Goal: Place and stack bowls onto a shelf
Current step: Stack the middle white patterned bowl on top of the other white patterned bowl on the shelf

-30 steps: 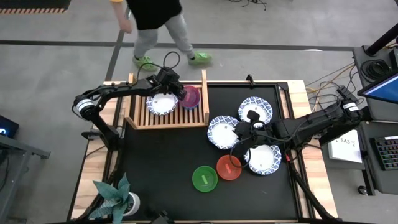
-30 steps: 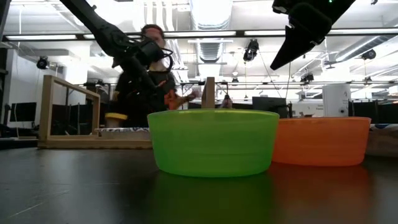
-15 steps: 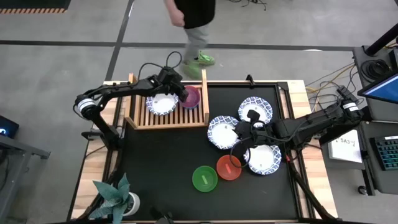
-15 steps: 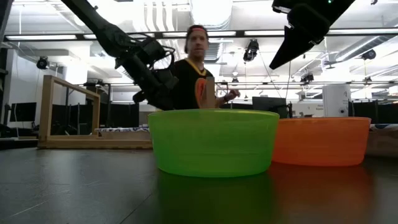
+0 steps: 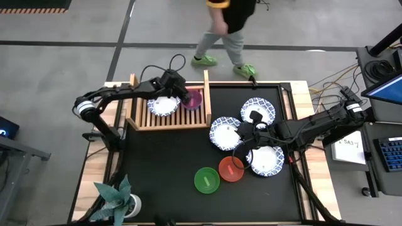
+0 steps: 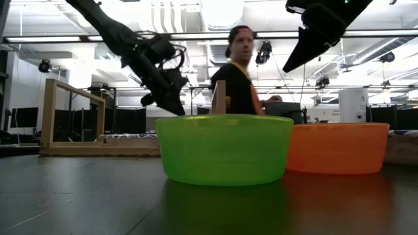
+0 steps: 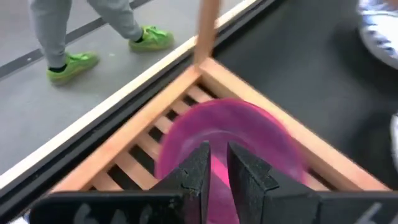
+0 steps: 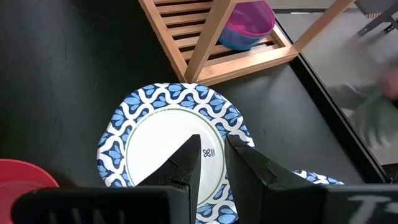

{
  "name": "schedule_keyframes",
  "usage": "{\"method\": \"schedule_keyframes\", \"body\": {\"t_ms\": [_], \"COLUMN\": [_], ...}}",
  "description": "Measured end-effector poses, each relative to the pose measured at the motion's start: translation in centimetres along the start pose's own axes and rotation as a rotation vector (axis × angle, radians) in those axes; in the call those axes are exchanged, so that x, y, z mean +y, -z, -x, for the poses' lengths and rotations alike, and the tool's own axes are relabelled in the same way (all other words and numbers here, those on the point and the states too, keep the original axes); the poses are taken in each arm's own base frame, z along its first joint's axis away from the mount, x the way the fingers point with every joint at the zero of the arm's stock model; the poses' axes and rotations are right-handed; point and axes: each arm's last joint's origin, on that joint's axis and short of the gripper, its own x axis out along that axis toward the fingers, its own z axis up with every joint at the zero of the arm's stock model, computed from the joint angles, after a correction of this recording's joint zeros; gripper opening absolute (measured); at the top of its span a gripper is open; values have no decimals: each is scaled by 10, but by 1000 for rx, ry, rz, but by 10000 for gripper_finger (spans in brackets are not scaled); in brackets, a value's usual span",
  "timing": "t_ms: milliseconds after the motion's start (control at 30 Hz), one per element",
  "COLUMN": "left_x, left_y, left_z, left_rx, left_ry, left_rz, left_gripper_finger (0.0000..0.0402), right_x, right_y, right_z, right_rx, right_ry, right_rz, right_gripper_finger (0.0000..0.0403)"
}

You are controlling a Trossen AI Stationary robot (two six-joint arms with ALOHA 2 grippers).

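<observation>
The wooden shelf stands at the table's far left. On it sit a white blue-rimmed bowl and a magenta bowl, which rests nested in a cyan bowl in the shelf's right far corner. My left gripper is shut and hangs over the magenta bowl's inside. My right gripper is shut above a white bowl at mid table. Two more white bowls, a red bowl and a green bowl rest on the black mat. My left gripper points its shut fingers slanting down into the magenta bowl from the table's left. The fingers hide the spot below them, so I cannot tell whether they touch the bowl.
A potted plant stands at the near left corner. A person walks on the floor beyond the far edge. The shelf's upright posts rise beside the left gripper. Bare black mat lies near left.
My left gripper has come down a little toward the magenta bowl and then held there. The person behind the table has walked toward the right.
</observation>
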Motion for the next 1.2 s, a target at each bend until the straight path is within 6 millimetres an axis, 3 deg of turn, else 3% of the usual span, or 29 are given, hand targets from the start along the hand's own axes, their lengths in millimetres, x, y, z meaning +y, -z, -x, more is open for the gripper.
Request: {"method": "schedule_keyframes", "body": {"t_ms": [267,700,933,1200], "left_x": [-61,-177,-214,-231], "left_y": [6,60,82,83], "left_z": [47,117,120,95], "left_rx": [18,71,-10,-132], "left_ry": [164,515,547,564], "left_rz": [-114,-403,-497,-577], "left_gripper_finger": [36,36,36,64], "right_x": [0,6,17,22], "right_y": [2,6,-2,1], "right_z": [-1,-2,-10,-16], "right_rx": [4,44,1,37], "right_ry": [-1,-110,-215,-248], "right_rz": [-31,-146,-155,-103], "right_gripper_finger": [63,63,63,68]}}
